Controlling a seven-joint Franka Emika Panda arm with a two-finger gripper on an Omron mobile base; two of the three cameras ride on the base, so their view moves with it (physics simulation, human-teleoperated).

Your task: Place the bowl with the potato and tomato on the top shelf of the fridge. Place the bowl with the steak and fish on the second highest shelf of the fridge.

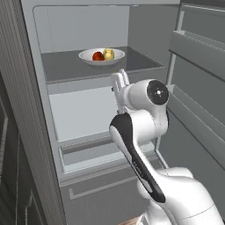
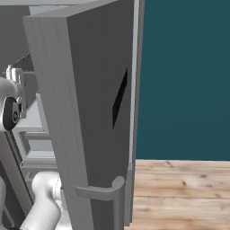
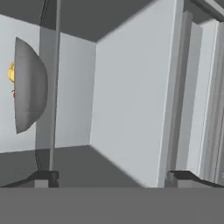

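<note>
From the left base view, the bowl (image 1: 101,56) sits on the fridge's top shelf (image 1: 66,66), holding a tomato (image 1: 98,56) and a potato (image 1: 109,53). Just below the shelf edge is the gripper (image 1: 120,78) — empty, its fingers seemingly parted. Right base view: the fridge door (image 2: 85,117) stands open, hiding most of the interior. Hand view — fingertips (image 3: 43,178) spread wide apart, the bowl (image 3: 28,85) at left.

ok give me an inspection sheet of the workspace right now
surface: fridge top shelf, dark, holds one bowl
job's things: bowl with tomato and potato sits upright on the top shelf; steak and fish bowl: nothing seen
clutter: nothing seen
end effector: open, holding nothing, just below the shelf's front edge
cables: nothing seen
surroundings: fridge door open, wooden floor, teal wall
</note>
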